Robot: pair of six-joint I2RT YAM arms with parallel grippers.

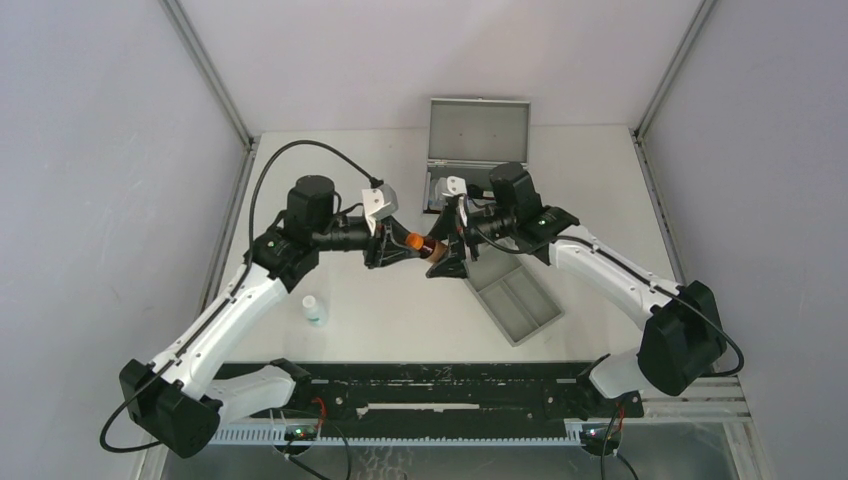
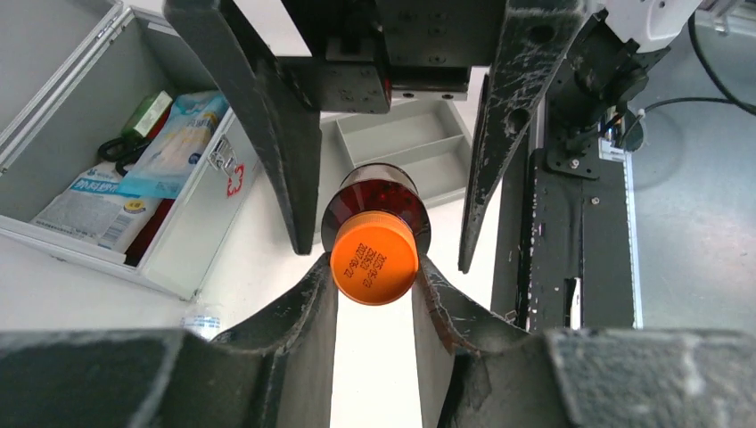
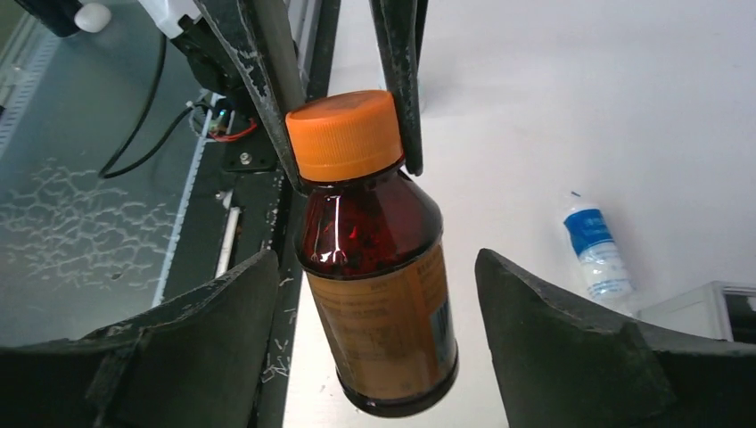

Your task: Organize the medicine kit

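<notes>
Amber glass is showing in the middle of the top view: a bottle (image 1: 424,245) is hanging in the air between the two arms. It is lying almost flat, with its long axis running from one arm to the other. Its orange cap (image 1: 411,240) is pointing at the left arm and its base at the right arm. The left pincer (image 1: 406,242) is gripping the cap, and the right pincer (image 1: 440,250) is standing around the body. The medicine kit (image 1: 478,130) is standing open at the far side of the table (image 1: 400,320), just beyond the right pincer, so the right arm is the nearer one. A grey tray (image 1: 515,300) is lying near, on the right arm's side. A small bottle (image 1: 314,310) is standing well apart on the left.

From the left wrist, the left pincer is pressing the cap from both sides. The kit is showing packets (image 2: 169,147) along one side and some bare floor beside them.

From the right wrist, the right fingers (image 3: 214,321) are standing wide, with a clear gap to the glass on each side, so nothing is held there yet. I am judging this to be a hand-over. The right pincer needs to close on the body across the long axis and then lift it over the kit's near wall, which is the edge to watch.
</notes>
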